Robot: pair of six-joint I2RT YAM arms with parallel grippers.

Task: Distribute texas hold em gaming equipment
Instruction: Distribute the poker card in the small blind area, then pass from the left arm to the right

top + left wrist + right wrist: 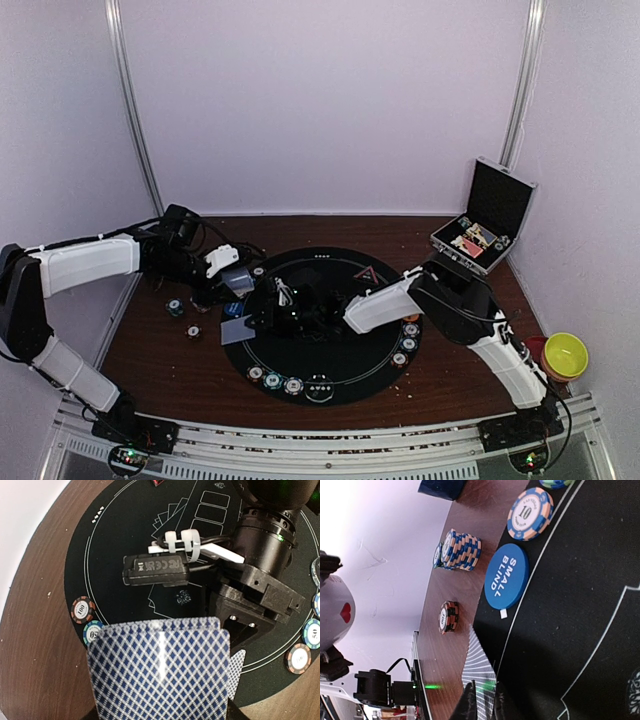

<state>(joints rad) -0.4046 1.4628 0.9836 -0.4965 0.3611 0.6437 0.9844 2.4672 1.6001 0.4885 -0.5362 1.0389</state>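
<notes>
My left gripper is shut on a stack of blue-diamond-backed playing cards, which hides its fingers in the left wrist view. One card lies flat at the left rim of the black mat. My right gripper stands over that card's near end, its fingertips a narrow gap apart with the card showing between them. A blue "SMALL BLIND" disc and a "10" chip lie on the mat beyond. Chip stacks stand on the wood. The red triangle marker sits at the mat's far side.
Striped chips line the mat's rim, with more along its front and right. An open black case stands at the back right and a yellow bowl at the right edge. The two arms nearly meet over the mat's left side.
</notes>
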